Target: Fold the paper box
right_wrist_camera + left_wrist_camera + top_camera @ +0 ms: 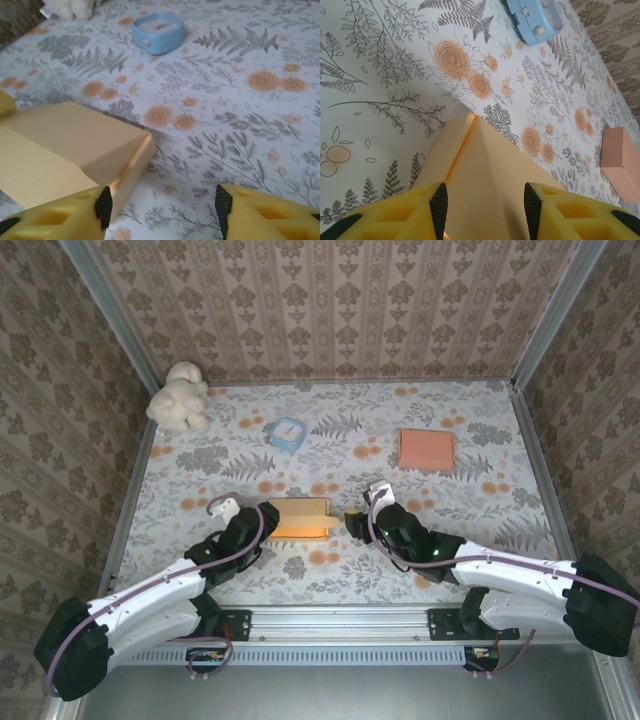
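Two ends of the paper box (300,519): your right end effector (352,518) gapes empty; your left end effector (269,519) (half-spread) has an unclear grip.

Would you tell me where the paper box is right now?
In the top view the paper box lies front-centre on the table, between the left gripper and the right gripper.

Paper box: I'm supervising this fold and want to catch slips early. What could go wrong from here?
1. The right gripper stands open with the paper box beside one finger, not between the fingers; closing now would likely miss or nudge it.
2. The left gripper sits over the box's other end, and a firm hold isn't evident; a push from the right might slide the box across the table.
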